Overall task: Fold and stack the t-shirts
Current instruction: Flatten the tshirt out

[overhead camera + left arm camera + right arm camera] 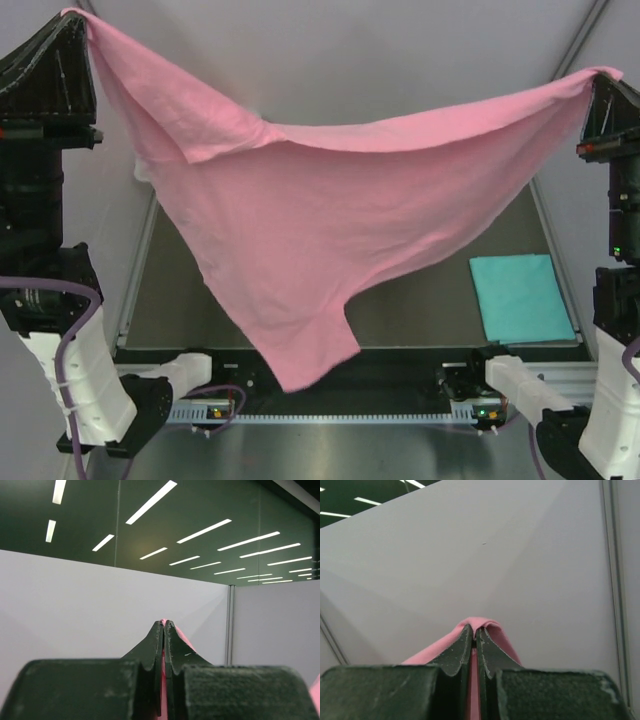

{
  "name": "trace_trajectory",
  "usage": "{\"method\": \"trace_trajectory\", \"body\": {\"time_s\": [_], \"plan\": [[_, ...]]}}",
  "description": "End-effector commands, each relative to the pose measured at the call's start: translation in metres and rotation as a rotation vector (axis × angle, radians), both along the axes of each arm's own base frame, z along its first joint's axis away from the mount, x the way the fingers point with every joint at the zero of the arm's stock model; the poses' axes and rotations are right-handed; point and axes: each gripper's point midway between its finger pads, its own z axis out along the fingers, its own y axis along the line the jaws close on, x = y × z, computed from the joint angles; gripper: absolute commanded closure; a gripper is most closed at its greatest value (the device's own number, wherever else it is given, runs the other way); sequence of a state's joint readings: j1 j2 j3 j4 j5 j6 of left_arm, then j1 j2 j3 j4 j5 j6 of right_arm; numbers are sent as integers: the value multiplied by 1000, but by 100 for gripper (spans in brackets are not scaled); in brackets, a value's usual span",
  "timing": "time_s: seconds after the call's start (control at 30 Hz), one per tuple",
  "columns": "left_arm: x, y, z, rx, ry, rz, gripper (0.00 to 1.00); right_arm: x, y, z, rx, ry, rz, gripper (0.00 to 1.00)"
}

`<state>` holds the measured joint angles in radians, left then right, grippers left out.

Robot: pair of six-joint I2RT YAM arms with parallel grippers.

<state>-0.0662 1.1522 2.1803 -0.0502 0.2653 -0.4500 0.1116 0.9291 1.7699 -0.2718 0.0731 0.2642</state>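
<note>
A light pink t-shirt (320,210) hangs spread in the air between my two raised arms, sagging in the middle, its lowest corner dangling near the table's front edge. My left gripper (75,18) is shut on its upper left corner; pink cloth (172,630) shows between and beside the closed fingers of that gripper (164,624). At the upper right my right gripper (600,78) is shut on the other corner, with pink cloth (485,625) folded over its fingertips (474,630). A teal t-shirt (522,296) lies folded flat at the table's right side.
The dark table (180,300) lies below the hanging shirt, with metal rails along its left and right edges. White partition walls (350,50) stand behind it. Both arm bases (190,385) sit at the near edge.
</note>
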Motion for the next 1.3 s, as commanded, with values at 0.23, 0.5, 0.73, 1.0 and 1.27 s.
{"method": "trace_trajectory", "body": {"time_s": [0.23,0.5,0.73,1.0,1.27], "plan": [[-73,-3,11,1,-154,-59,100,-63,-14,5,25,-154,-38,100],[-103,1,2,10,-176,-69,100,-94,-20,1,49,-194,-45,100],[-51,-5,-7,26,-95,-41,100,-55,-21,-8,48,-102,-72,100],[121,-19,-113,120,302,64,100,81,4,-88,-12,178,-34,100],[271,-16,-309,290,737,223,100,211,33,-208,-83,474,35,100]]}}
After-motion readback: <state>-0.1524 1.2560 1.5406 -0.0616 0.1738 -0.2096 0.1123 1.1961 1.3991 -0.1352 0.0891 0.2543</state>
